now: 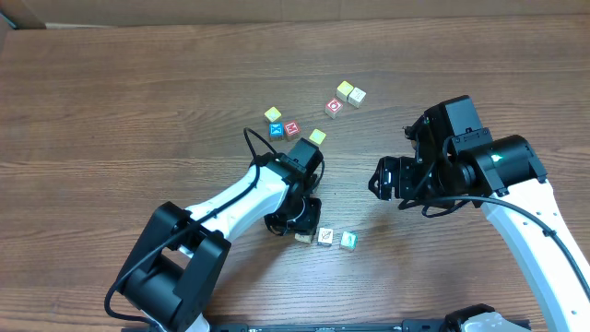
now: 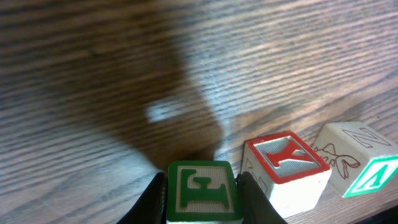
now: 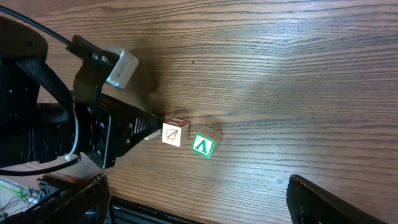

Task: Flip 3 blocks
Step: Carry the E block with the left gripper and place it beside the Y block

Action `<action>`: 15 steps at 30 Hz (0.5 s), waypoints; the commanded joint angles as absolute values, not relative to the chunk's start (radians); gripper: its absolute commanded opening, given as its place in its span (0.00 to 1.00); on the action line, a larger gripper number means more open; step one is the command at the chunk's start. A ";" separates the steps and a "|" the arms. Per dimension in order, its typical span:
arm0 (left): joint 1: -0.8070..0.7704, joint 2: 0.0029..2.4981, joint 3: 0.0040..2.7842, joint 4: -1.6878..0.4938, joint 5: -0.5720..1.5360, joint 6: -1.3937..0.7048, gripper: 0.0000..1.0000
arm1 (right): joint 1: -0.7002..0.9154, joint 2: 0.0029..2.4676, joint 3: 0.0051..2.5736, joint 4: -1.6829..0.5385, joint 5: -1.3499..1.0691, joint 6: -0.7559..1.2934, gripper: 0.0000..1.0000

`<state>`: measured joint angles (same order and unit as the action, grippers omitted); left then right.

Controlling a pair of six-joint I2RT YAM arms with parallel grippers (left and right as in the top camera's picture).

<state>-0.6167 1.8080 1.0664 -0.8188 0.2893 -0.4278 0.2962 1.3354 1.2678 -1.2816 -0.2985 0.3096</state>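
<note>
Right, my left gripper [image 2: 201,183] is pinching the green-lettered block [image 2: 200,202], the end one of a row of three lying close to the counter's [image 1: 111,111] near edge, about midway along. The red-Y block [image 2: 285,160] sits just beside it, with the third block [image 2: 357,155] beyond. I judge I should raise it clear of that neighbour before rolling the wrist, then set it flat on a fresh face and only then let go. My right gripper [image 1: 380,178] hangs spread and empty, off towards the right edge.
</note>
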 commanded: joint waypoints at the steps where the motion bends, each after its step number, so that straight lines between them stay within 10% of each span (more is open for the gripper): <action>1: -0.633 1.780 1.063 -0.821 0.304 -0.447 0.18 | 0.302 1.334 1.270 -1.277 -0.289 0.306 0.91; 15: -0.633 1.780 1.063 -0.818 0.278 -0.469 0.41 | 0.302 1.334 1.270 -1.282 -0.289 0.306 0.91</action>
